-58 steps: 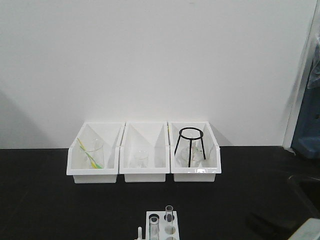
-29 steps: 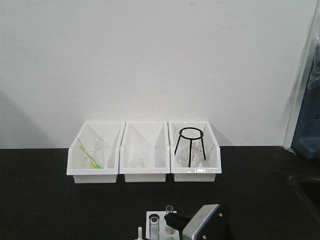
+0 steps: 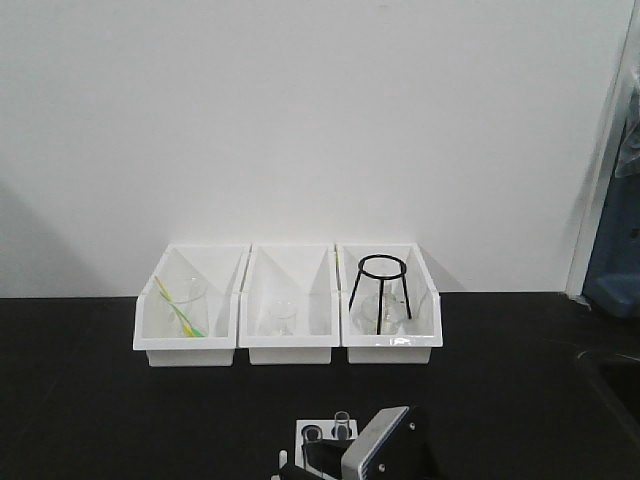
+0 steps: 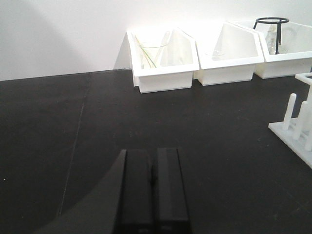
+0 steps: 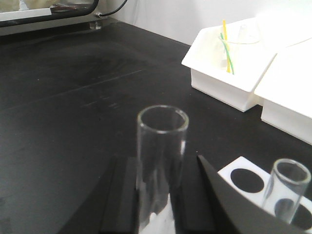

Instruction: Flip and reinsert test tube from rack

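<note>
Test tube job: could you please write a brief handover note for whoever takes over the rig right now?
Left gripper: jaws shut, empty, over the black table.
Right gripper: jaws closed on the test tube, which stands upright in the rack.
Second tube: upright in a neighbouring hole.
Done: the approach to the tube and the grasp.
Left to do: lift out, flip, reinsert.

Left white bin (image 3: 186, 347) at frame centre holding beaker (image 3: 184, 303) with yellow-green sticks, middle white bin (image 3: 290, 352) with small beaker (image 3: 283, 318), right white bin (image 3: 392, 352) with black wire tripod (image 3: 380, 268), black tabletop (image 3: 80, 400), white wall (image 3: 300, 120)
</note>
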You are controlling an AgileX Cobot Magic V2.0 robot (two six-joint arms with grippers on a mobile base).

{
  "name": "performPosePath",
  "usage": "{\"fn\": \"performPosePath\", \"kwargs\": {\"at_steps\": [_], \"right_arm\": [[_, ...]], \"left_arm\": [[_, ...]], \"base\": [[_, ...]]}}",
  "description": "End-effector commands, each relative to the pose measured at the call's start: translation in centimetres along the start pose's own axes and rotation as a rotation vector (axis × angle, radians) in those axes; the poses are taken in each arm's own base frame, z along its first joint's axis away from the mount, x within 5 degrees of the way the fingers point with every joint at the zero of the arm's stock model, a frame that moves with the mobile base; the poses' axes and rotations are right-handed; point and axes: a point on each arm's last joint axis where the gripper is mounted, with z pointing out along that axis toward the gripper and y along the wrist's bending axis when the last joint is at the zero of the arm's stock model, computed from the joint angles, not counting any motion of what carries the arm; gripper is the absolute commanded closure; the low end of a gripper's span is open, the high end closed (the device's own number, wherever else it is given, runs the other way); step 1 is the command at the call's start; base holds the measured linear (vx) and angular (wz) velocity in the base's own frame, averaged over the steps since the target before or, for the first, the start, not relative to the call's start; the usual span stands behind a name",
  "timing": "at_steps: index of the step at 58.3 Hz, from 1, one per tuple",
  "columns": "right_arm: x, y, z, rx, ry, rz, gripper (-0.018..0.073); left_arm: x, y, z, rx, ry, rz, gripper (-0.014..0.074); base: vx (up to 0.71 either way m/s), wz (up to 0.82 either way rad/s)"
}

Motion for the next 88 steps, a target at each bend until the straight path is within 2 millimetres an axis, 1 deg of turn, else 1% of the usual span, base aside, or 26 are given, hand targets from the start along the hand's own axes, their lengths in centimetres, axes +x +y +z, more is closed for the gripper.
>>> {"fn": "performPosePath", "kwargs": {"at_steps": [1, 8, 13, 20, 30, 35, 38, 40, 43, 45, 51, 53, 55, 57, 61, 64, 67, 69, 70, 71, 74, 76, 78, 80, 84, 88], "right_arm": [[-2.9, 0.0, -0.2, -0.009, -0.162, -0.020, 0.0576], [-3.5, 0.0, -0.5, -0.006, -0.174, -0.026, 0.0575], [-4.9, 0.1, -1.2, 0.005, -0.206, -0.030, 0.0574], [-9.1, -0.1, -2.9, 0.047, -0.258, -0.023, 0.0573], [-18.0, -0.8, -6.4, 0.176, -0.317, -0.047, 0.0573], [-21.1, -1.1, -8.1, 0.242, -0.314, -0.062, 0.0573], [-22.4, -1.2, -8.9, 0.275, -0.304, -0.095, 0.0573], [-23.1, -1.3, -9.3, 0.298, -0.286, -0.167, 0.0573], [-23.8, -1.3, -9.6, 0.335, -0.242, -0.377, 0.0573], [-24.0, -1.3, -9.8, 0.359, -0.191, -0.585, 0.0573], [-23.4, -1.3, -9.7, 0.388, 0.011, -1.331, 0.0569], [-23.0, -1.4, -9.7, 0.386, 0.081, -1.520, 0.0568], [-22.7, -1.5, -9.6, 0.382, 0.126, -1.643, 0.0566], [-22.6, -1.6, -9.6, 0.380, 0.144, -1.684, 0.0565], [-22.6, -1.6, -9.6, 0.383, 0.128, -1.607, 0.0563], [-22.7, -1.6, -9.7, 0.391, 0.088, -1.418, 0.0562], [-23.1, -1.7, -9.9, 0.406, 0.013, -1.060, 0.0561], [-23.5, -1.9, -10.1, 0.415, -0.059, -0.681, 0.0561], [-23.6, -2.0, -10.2, 0.418, -0.075, -0.556, 0.0561], [-23.8, -2.2, -10.3, 0.419, -0.104, -0.382, 0.0561], [-23.9, -2.8, -10.6, 0.426, -0.147, -0.055, 0.0561], [-23.8, -3.2, -10.6, 0.426, -0.174, 0.101, 0.0561], [-23.5, -3.5, -10.6, 0.426, -0.186, 0.201, 0.0561], [-23.3, -3.6, -10.4, 0.423, -0.192, 0.241, 0.0561], [-22.6, -3.6, -9.9, 0.410, -0.183, 0.188, 0.0561], [-21.3, -3.3, -9.4, 0.375, -0.191, 0.147, 0.0561]], "left_arm": [[-0.9, -0.1, -0.1, 0.013, -0.091, -0.013, 0.0602], [-0.9, -0.1, -0.1, 0.013, -0.091, -0.013, 0.0602], [-0.9, -0.1, -0.1, 0.013, -0.091, -0.013, 0.0602], [-0.9, -0.1, -0.1, 0.013, -0.091, -0.013, 0.0602], [-0.9, -0.1, -0.1, 0.013, -0.091, -0.013, 0.0602], [-0.9, -0.1, -0.1, 0.013, -0.091, -0.013, 0.0602], [-0.9, -0.1, -0.1, 0.013, -0.091, -0.013, 0.0602], [-0.9, -0.1, -0.1, 0.013, -0.091, -0.013, 0.0602], [-0.9, -0.1, -0.1, 0.013, -0.091, -0.013, 0.0602], [-0.9, -0.1, -0.1, 0.013, -0.091, -0.013, 0.0602], [-0.9, -0.1, -0.1, 0.013, -0.091, -0.013, 0.0602], [-0.9, -0.1, -0.1, 0.013, -0.091, -0.013, 0.0602], [-0.9, -0.1, -0.1, 0.013, -0.091, -0.013, 0.0602], [-0.9, -0.1, -0.1, 0.013, -0.091, -0.013, 0.0602], [-0.9, -0.1, -0.1, 0.013, -0.091, -0.013, 0.0602], [-0.9, -0.1, -0.1, 0.013, -0.091, -0.013, 0.0602], [-0.9, -0.1, -0.1, 0.013, -0.091, -0.013, 0.0602], [-0.9, -0.1, -0.1, 0.013, -0.091, -0.013, 0.0602], [-0.9, -0.1, -0.1, 0.013, -0.091, -0.013, 0.0602], [-0.9, -0.1, -0.1, 0.013, -0.091, -0.013, 0.0602], [-0.9, -0.1, -0.1, 0.013, -0.091, -0.013, 0.0602], [-0.9, -0.1, -0.1, 0.013, -0.091, -0.013, 0.0602], [-0.9, -0.1, -0.1, 0.013, -0.091, -0.013, 0.0602], [-0.9, -0.1, -0.1, 0.013, -0.091, -0.013, 0.0602], [-0.9, -0.1, -0.1, 0.013, -0.091, -0.013, 0.0602], [-0.9, -0.1, -0.1, 0.013, -0.091, -0.013, 0.0602]], "base": [[0.00, 0.00], [0.00, 0.00], [0.00, 0.00], [0.00, 0.00], [0.00, 0.00], [0.00, 0.00], [0.00, 0.00], [0.00, 0.00], [0.00, 0.00], [0.00, 0.00], [0.00, 0.00], [0.00, 0.00], [0.00, 0.00], [0.00, 0.00], [0.00, 0.00], [0.00, 0.00], [0.00, 0.00], [0.00, 0.00], [0.00, 0.00], [0.00, 0.00], [0.00, 0.00], [0.00, 0.00], [0.00, 0.00], [0.00, 0.00], [0.00, 0.00], [0.00, 0.00]]}}
